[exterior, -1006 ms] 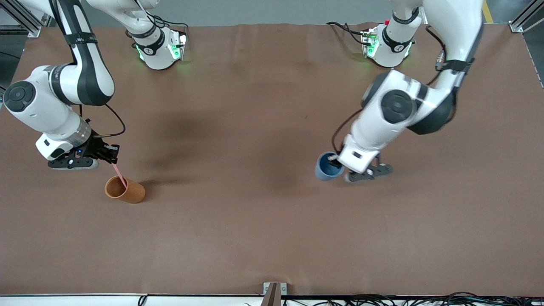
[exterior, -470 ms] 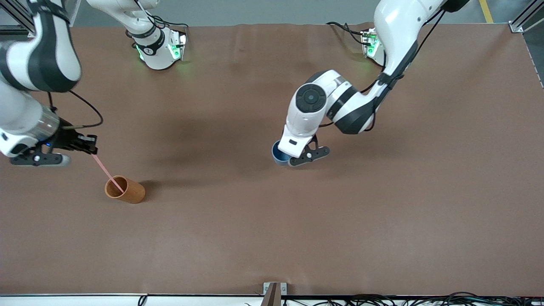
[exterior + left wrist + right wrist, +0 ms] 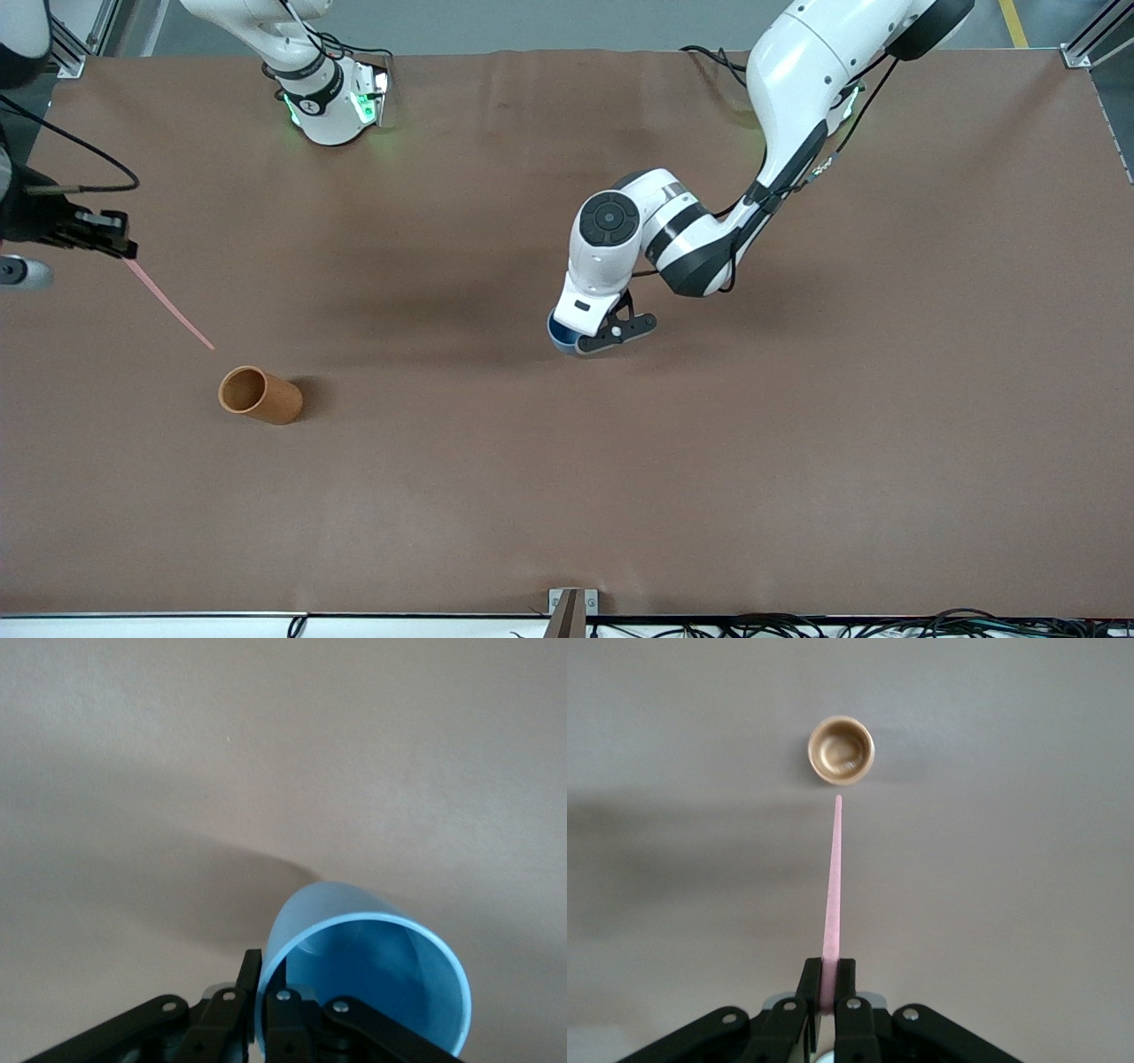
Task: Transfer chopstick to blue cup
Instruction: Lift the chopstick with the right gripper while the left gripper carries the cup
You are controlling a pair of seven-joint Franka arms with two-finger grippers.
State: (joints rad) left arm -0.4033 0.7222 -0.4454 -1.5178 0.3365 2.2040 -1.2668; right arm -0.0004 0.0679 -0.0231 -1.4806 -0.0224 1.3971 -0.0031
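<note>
The pink chopstick [image 3: 168, 304] hangs slanted in the air, its top end pinched in my right gripper [image 3: 118, 247] over the right arm's end of the table. In the right wrist view the chopstick [image 3: 832, 886] runs out from the shut right gripper [image 3: 829, 979], and its free tip is clear of the orange-brown cup [image 3: 842, 750]. My left gripper [image 3: 585, 341] is over the middle of the table, shut on the wall of the blue cup [image 3: 556, 334]. In the left wrist view the blue cup [image 3: 372, 979] has one finger of the left gripper [image 3: 263, 992] inside its rim and one outside.
The orange-brown cup [image 3: 260, 396] stands on the brown table [image 3: 797, 443] toward the right arm's end, with nothing in it. The arm bases stand along the table's edge farthest from the front camera.
My right gripper has lifted the chopstick out of the orange-brown cup and drawn it toward the right arm's end. My left gripper has carried the blue cup toward the table's middle.
</note>
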